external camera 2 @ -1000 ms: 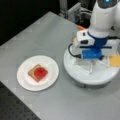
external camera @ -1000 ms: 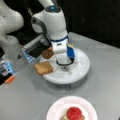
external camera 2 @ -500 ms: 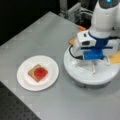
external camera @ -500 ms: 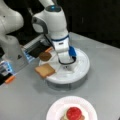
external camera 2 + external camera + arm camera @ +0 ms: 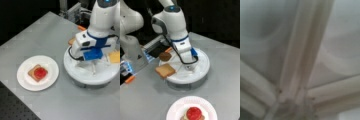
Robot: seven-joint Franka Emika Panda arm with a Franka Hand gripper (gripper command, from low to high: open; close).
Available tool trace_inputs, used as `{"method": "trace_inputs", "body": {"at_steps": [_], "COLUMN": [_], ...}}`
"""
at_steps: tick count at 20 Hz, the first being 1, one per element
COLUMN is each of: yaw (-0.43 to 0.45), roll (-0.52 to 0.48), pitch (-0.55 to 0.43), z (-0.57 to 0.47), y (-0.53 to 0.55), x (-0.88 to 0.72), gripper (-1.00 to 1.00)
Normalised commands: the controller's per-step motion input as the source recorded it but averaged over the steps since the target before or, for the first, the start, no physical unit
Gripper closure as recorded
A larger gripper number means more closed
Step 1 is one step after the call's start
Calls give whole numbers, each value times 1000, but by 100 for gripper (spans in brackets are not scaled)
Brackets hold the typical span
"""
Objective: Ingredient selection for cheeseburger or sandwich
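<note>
My gripper (image 5: 191, 66) (image 5: 94, 68) hangs low over the middle of the white round divided tray (image 5: 203, 65) (image 5: 75, 73), with nothing seen in it. On the tray's left in a front view lie a brown toast square (image 5: 165, 70) and a dark brown patty disc (image 5: 165, 56). A yellow-orange cheese square (image 5: 115, 57) lies on the tray's right in a front view. The sandwich (image 5: 193, 113) (image 5: 37, 73) on the white paper plate (image 5: 177, 108) (image 5: 25, 81) is a toast square with a red round (image 5: 40, 72) on top. The wrist view shows only the tray's dividers (image 5: 302, 50), very close.
The arm's white base (image 5: 132, 50) stands at a front view's left, with a black panel (image 5: 157, 51) and an orange piece (image 5: 130, 79) near it. A dark perforated surface (image 5: 15, 107) borders the grey table at a front view's bottom left.
The gripper has turned slightly over the middle of the tray. The toast, patty and cheese have shifted round with the tray; the pieces on the plate have not moved.
</note>
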Motion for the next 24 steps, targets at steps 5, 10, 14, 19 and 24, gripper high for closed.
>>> {"method": "trace_inputs", "body": {"at_steps": [5,10,14,19,24], "yaw": [386,301,278,265,265], "roll": [33,28,23,8,7], "pitch": [34,32,38,44,39], "z": [-132,-128,-109,-75,-74], "y": [435,389,376,361,314], "x": [257,250,241,218,177], "gripper": [-100,-100,-100,-100,-100]}}
